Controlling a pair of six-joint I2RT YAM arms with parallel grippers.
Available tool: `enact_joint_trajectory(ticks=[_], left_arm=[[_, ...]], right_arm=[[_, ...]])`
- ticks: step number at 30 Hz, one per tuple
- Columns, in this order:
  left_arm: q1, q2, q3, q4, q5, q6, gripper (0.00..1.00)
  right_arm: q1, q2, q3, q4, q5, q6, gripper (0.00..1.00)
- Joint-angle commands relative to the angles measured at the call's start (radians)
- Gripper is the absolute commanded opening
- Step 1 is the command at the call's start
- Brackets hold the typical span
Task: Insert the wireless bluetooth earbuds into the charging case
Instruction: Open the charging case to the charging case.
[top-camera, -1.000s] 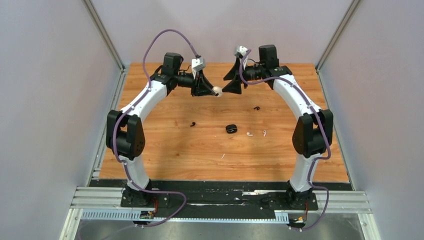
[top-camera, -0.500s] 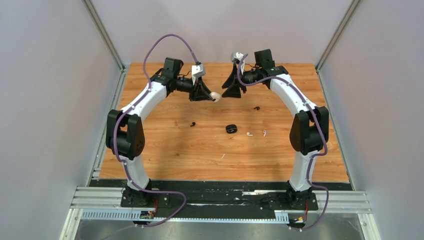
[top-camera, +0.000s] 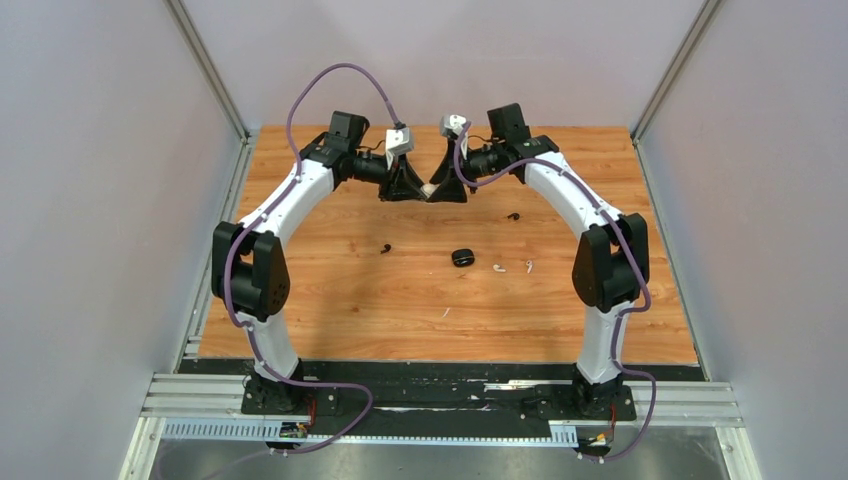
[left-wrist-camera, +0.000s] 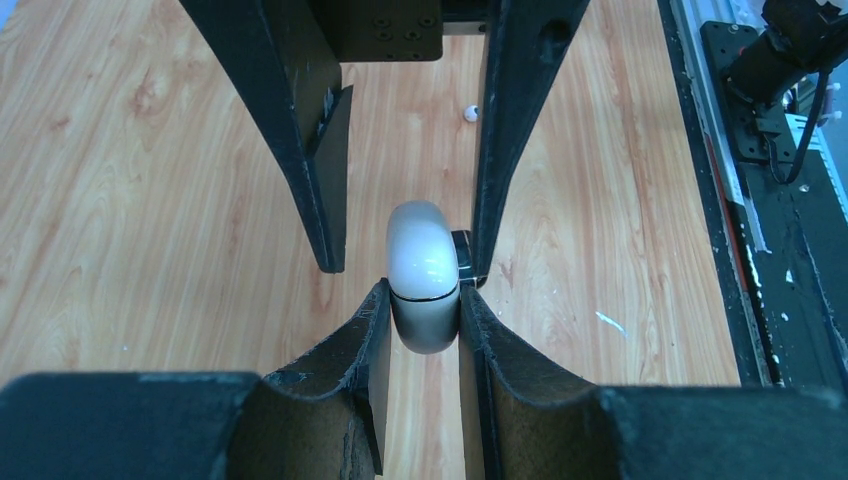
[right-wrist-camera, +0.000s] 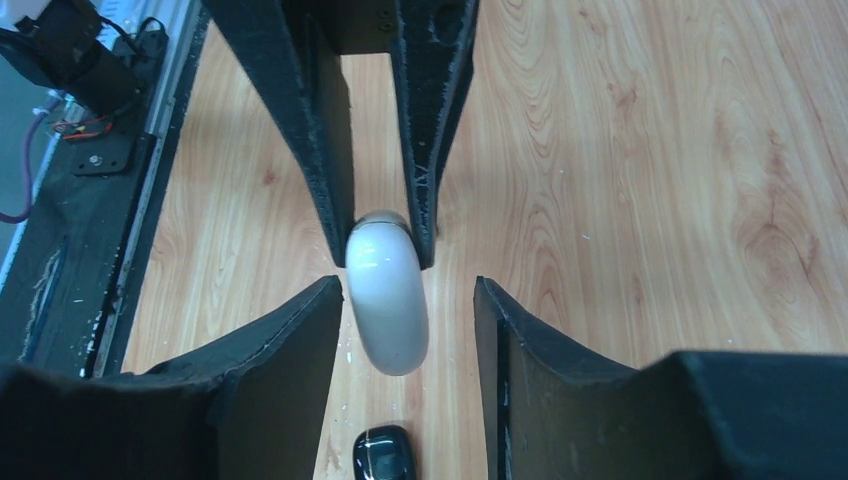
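Black case (top-camera: 462, 257) amid loose earbuds (top-camera: 498, 268)

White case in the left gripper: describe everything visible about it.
The white case is a glossy, rounded, plastic-looking pebble with a thin seam between lid and base, apparently closed. The left gripper pinches one end in shut jaws, holding it above the wooden table. The right gripper straddles its free end, jaws open.

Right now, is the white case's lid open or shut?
Shut: the white case, clamped in the left gripper, shows only a thin seam.
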Motion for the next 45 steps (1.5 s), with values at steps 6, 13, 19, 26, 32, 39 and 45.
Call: enact_joint_trajectory(ticks=[6,13,19,26,32,39,45], left_arm=[[-0.011,-0.059,0.022,-0.032,0.011,0.05,0.0],[-0.016,-0.055,0.022,-0.042,0.001,0.064,0.0],[-0.017,-0.049,0.022,-0.057,-0.005,0.066,0.0],[-0.024,-0.042,0.037,-0.09,-0.021,0.097,0.0],[-0.024,-0.039,0.038,-0.092,-0.024,0.098,0.0],[-0.024,-0.04,0.038,-0.09,-0.027,0.091,0.0],[-0.024,-0.054,0.013,-0.04,-0.04,0.055,0.0]], right_arm=[[-0.011,0.022,0.075,0.085,0.147,0.022,0.44],[-0.022,0.018,0.083,0.1,0.168,0.033,0.43],[-0.023,0.011,0.082,0.104,0.182,0.03,0.43],[-0.036,0.014,0.084,0.106,0.196,0.033,0.43],[-0.037,0.015,0.086,0.112,0.204,0.033,0.43],[-0.037,0.01,0.071,0.119,0.21,0.045,0.42],[-0.037,0.002,0.05,0.124,0.196,0.055,0.41]])
